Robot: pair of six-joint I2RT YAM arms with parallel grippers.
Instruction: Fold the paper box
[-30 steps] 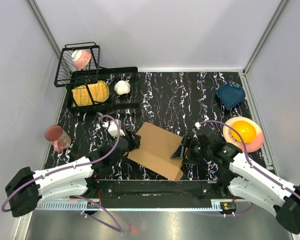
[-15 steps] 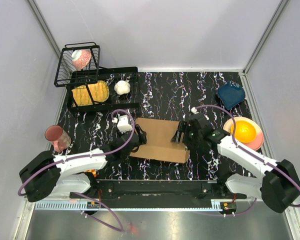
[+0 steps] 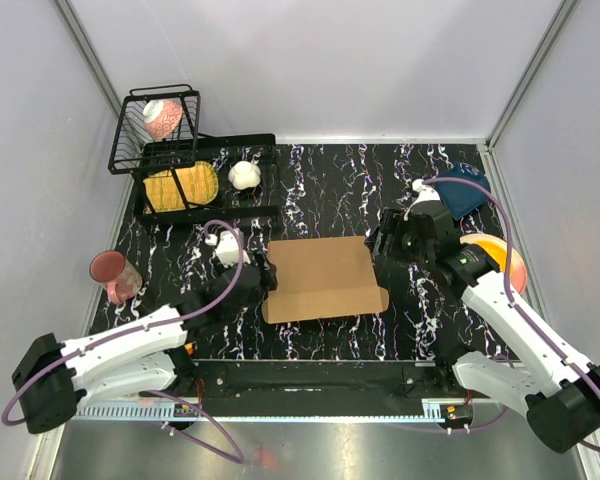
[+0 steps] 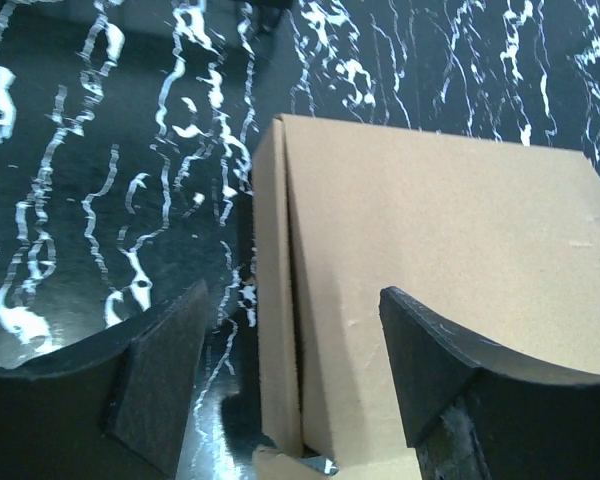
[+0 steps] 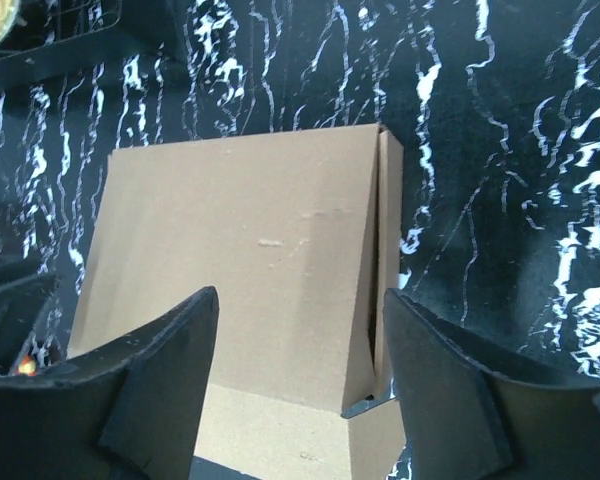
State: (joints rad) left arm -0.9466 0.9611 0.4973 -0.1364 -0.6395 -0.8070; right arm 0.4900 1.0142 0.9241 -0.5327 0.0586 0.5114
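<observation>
Sitting flat on the black marbled table (image 3: 330,190): the paper box (image 3: 320,278), plain brown face up, between the two claws.

Left gripper (image 3: 266,274) is at the box's left edge, jaws spread wide, gripping nothing. In the wrist view, the edge with its narrow side strip runs up between the fingers (image 4: 155,385). The rest of the box lies ahead and to the claw's right. Cannot tell if a pad touches cardboard.

Right gripper (image 3: 379,245) is at the box's far right corner, jaws also wide apart and empty. The box fills the gap between and ahead of its fingers (image 5: 165,375), with the side flap just inside the right-hand one.

Pink cup (image 3: 113,275) is well off the left claw's outer side. Orange bowl (image 3: 488,262) is behind the right claw.
</observation>
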